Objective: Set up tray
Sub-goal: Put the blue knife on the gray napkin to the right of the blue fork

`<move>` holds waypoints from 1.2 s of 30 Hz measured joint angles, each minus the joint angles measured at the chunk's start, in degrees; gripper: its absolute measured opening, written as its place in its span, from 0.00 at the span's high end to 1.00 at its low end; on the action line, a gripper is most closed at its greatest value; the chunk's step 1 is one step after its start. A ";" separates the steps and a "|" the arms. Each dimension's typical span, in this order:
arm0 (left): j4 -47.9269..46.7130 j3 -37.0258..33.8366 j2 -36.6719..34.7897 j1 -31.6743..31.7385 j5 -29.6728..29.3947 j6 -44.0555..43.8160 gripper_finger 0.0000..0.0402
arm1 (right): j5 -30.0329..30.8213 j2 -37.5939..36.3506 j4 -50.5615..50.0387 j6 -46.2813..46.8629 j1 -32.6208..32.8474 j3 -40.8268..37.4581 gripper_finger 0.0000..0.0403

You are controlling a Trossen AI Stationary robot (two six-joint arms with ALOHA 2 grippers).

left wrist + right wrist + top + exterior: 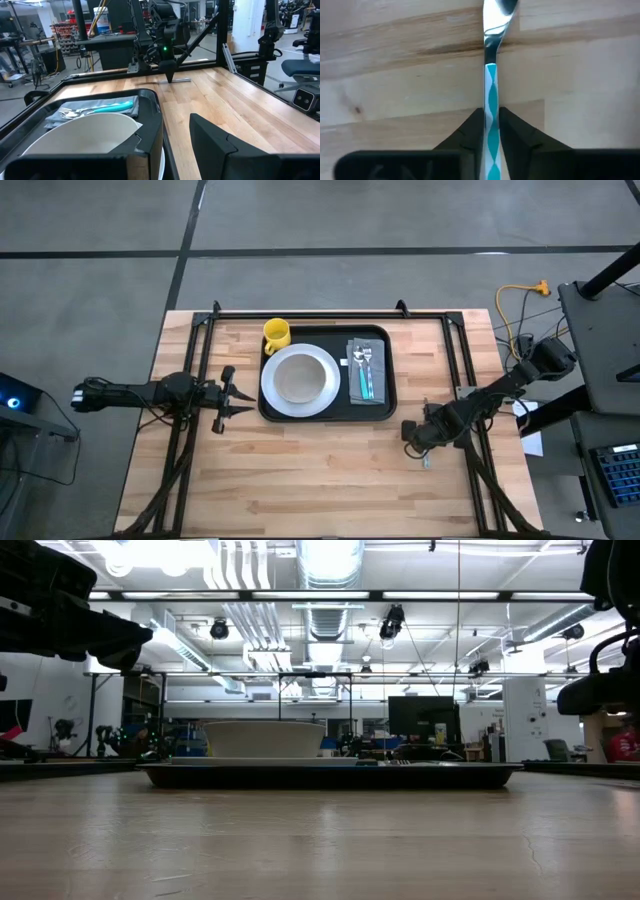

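Note:
The black tray (380, 405) lies at the table's far middle. On it are a white plate (322, 395) with a bowl, a yellow mug (276, 334) and a grey napkin (365, 385) with a fork and a teal-handled utensil. My right gripper (415, 438) is to the right of the tray and nearer, shut on another utensil (490, 75) with a teal-and-white handle and a metal head. My left gripper (232, 393) is open and empty just left of the tray; its fingers also show in the left wrist view (175, 145). My right gripper pinches the utensil's teal-and-white handle (490, 90) between its two fingers (470, 131), one on each long side. The fingers come from above, pointing down, and stand across the handle. The utensil lies level at the table's surface (175, 80), its metal head (496, 20) beyond the fingertips.
Black frame rails run along the table's far edge (320, 314) and down both sides (185, 440). Bare wood (320, 480) fills the near half of the table. A dark cart (605, 320) stands off the table's right side.

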 joint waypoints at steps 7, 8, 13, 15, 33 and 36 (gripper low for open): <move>0.00 -0.01 0.00 -0.01 -0.01 0.00 0.79 | 1.37 0.00 -0.60 -0.27 -0.01 1.43 0.96; 0.01 -0.01 0.00 -0.02 -0.02 0.00 0.79 | 1.55 0.02 -1.32 -0.38 -0.18 1.97 0.96; 0.01 0.00 0.00 -0.02 -0.01 0.00 0.79 | 2.55 -0.25 -4.50 -0.76 -1.06 3.81 0.96; 0.01 -0.01 0.00 -0.02 -0.02 0.00 0.79 | 2.98 -0.40 -4.72 -1.10 -1.76 4.40 0.96; 0.00 0.01 0.00 -0.01 -0.01 0.00 0.79 | 6.70 -0.50 -12.00 -24.12 -24.04 12.65 0.97; -0.01 0.01 0.00 0.00 -0.02 0.00 0.79 | 6.73 -0.50 -11.84 -28.82 -29.49 12.76 0.97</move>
